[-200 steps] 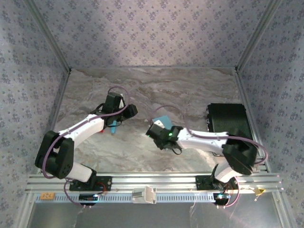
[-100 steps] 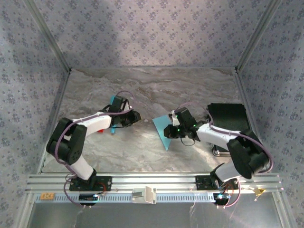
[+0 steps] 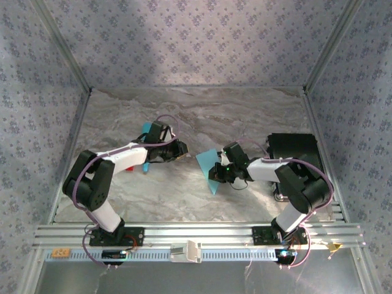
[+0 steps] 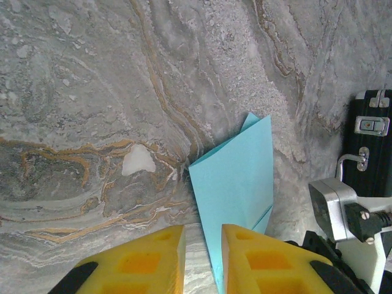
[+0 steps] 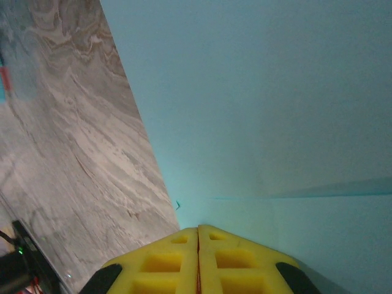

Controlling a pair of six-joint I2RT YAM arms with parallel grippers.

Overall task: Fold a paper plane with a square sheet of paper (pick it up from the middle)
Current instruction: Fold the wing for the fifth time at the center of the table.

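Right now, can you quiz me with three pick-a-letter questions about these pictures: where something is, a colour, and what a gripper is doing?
1. Where is the black case?
A) beside the left arm
B) in the table's middle
C) on the right side of the table

2. What colour is the paper?
A) light blue
B) red
C) white

3. The fingers of the right gripper are:
A) wide apart
B) pressed together
C) holding a cup

Answers: 1 C, it sits near the table's right edge. 2 A, it looks cyan-blue against the grey marble. 3 B, no gap shows between them.
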